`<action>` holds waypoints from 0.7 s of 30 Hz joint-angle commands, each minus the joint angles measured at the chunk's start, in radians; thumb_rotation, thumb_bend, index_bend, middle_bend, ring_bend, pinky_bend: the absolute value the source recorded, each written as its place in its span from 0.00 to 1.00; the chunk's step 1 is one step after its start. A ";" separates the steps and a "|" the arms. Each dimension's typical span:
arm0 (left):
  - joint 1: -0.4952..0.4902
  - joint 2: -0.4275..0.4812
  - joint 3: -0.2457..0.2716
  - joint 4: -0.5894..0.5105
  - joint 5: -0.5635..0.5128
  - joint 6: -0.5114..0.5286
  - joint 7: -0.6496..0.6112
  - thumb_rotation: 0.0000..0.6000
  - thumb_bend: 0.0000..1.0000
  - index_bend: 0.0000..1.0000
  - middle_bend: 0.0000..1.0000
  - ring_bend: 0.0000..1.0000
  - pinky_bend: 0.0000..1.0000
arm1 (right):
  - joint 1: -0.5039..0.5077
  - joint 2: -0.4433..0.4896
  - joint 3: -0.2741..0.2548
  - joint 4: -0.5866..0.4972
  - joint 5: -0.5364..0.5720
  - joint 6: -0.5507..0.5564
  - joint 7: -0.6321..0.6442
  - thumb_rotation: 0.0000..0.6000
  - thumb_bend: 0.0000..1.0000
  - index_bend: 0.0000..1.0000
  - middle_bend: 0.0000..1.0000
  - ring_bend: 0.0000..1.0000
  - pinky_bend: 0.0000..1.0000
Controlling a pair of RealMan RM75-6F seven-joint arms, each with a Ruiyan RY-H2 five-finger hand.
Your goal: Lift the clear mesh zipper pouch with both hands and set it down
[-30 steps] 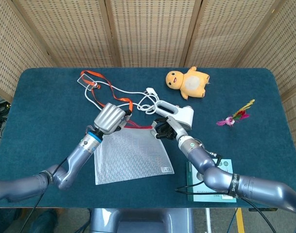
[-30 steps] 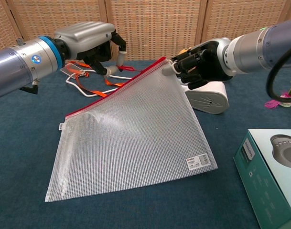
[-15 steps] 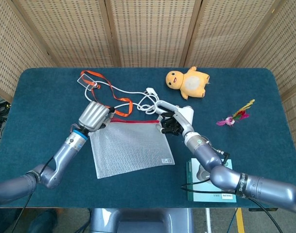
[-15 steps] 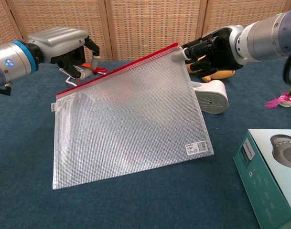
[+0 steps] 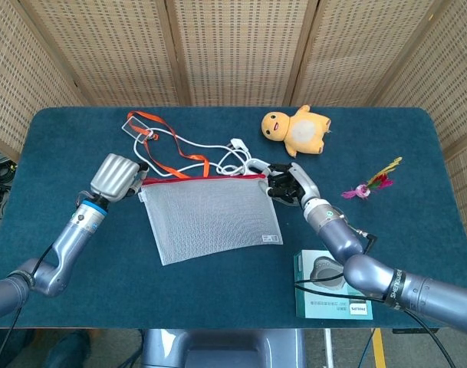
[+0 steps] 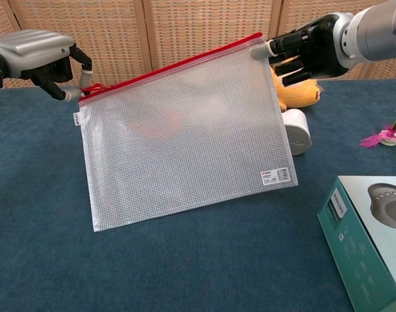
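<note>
A: Where is the clear mesh zipper pouch with the red zip edge (image 6: 184, 140)?

B: Hanging above the dark blue felt-covered counter (image 5: 64, 153), stretched between both hands. The left hand (image 6: 38, 58) pinches the red zip pull at one end of the zip with its fingers curled in; the right hand (image 6: 311, 45) pinches the opposite top corner, other fingers loosely bent. The right end sits higher, so the zip line slopes.

A: How will it handle?

B: I judge it light and floppy. The sheet hangs nearly flat only because it is pulled taut along the zip. The stiffened corners of the zip edge are the best hold; plastic mesh could slip from a light pinch.

A: What surrounds the pouch?

B: Below and to its right, a teal cardboard box (image 5: 331, 295). Behind it, the yellow plush toy (image 5: 296, 130), a white plastic device (image 6: 295, 133) just past its right edge, then a tangle of white cable (image 5: 218, 153) and an orange lanyard (image 5: 175, 149). A small pink-and-yellow feather toy (image 5: 371, 184) lies well to the right.

A: Anything in the way?

B: The patch in front of the cable looks open; drifting backward risks landing on the cable.
</note>
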 commanded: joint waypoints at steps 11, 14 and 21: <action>0.037 0.019 0.007 0.051 -0.013 -0.021 -0.036 1.00 0.89 0.83 1.00 0.90 0.97 | 0.001 -0.004 -0.007 0.020 0.009 0.016 0.004 1.00 0.66 0.69 0.92 0.95 1.00; 0.041 0.017 0.005 0.066 -0.017 -0.025 -0.044 1.00 0.89 0.83 1.00 0.90 0.97 | 0.000 -0.004 -0.006 0.024 0.006 0.015 0.006 1.00 0.66 0.69 0.92 0.95 1.00; 0.043 0.004 -0.002 0.091 -0.023 -0.039 -0.060 1.00 0.88 0.83 1.00 0.90 0.97 | -0.001 -0.005 -0.007 0.027 0.000 0.013 0.006 1.00 0.66 0.69 0.92 0.95 1.00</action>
